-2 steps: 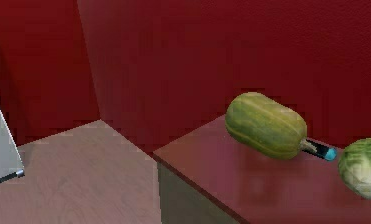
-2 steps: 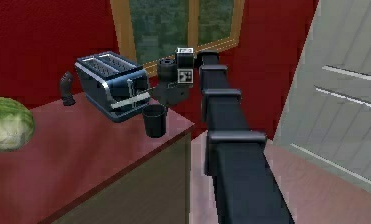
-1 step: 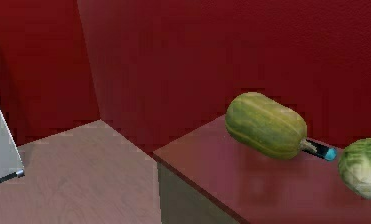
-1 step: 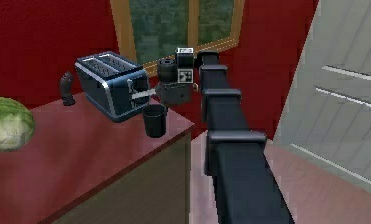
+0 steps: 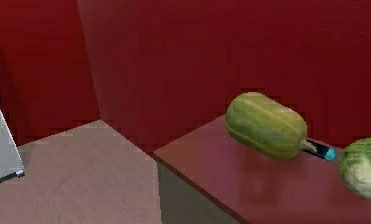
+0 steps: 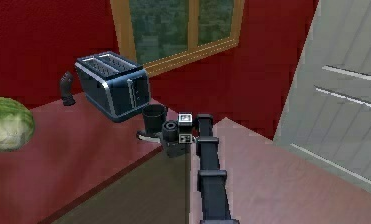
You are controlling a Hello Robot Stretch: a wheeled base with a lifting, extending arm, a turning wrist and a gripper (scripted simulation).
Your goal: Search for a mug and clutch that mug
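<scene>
Small dark cylindrical cup [image 6: 153, 118] on dark red worktop [image 6: 83, 150], four o'clock of shiny blue metal toaster [image 6: 111, 85]; jaws near it, grip impossible to tell.

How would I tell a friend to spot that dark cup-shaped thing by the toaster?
Find the wood-framed window in the red wall; below it a toaster stands on the counter. Just right of the toaster in the arm side view, near the counter's edge, sits the dark cup. It's squat and black, unlike the slimmer dark thing on the toaster's other side.
</scene>
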